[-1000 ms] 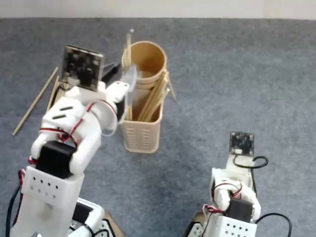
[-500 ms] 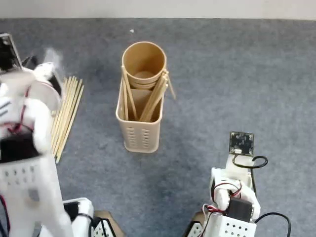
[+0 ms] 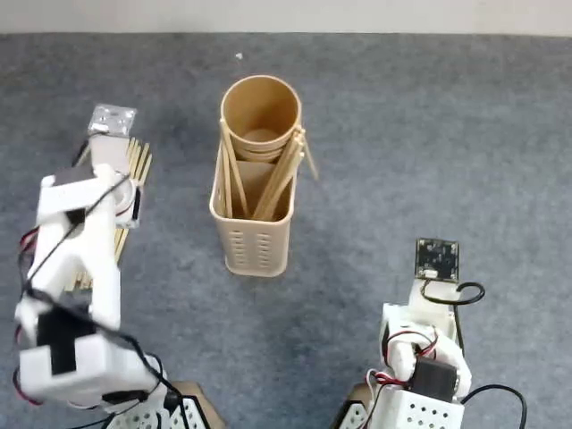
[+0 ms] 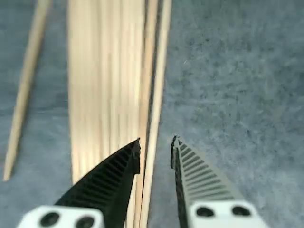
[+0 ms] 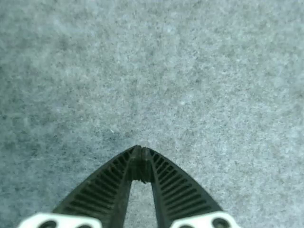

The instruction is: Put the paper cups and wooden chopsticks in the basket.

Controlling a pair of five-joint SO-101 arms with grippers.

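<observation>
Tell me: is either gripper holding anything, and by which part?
Nothing is held. The left gripper is open over the loose chopsticks, straddling one without clamping it; the right gripper is shut on nothing.

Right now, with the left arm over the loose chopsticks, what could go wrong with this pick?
1. The left arm's fingers stand open astride the edge of a tightly packed pile of chopsticks; closing may grab several or scatter them.
2. The basket is crowded with paper cups and leaning sticks; a new one could catch there and fall out.
3. One stray chopstick lies apart and might get missed.
</observation>
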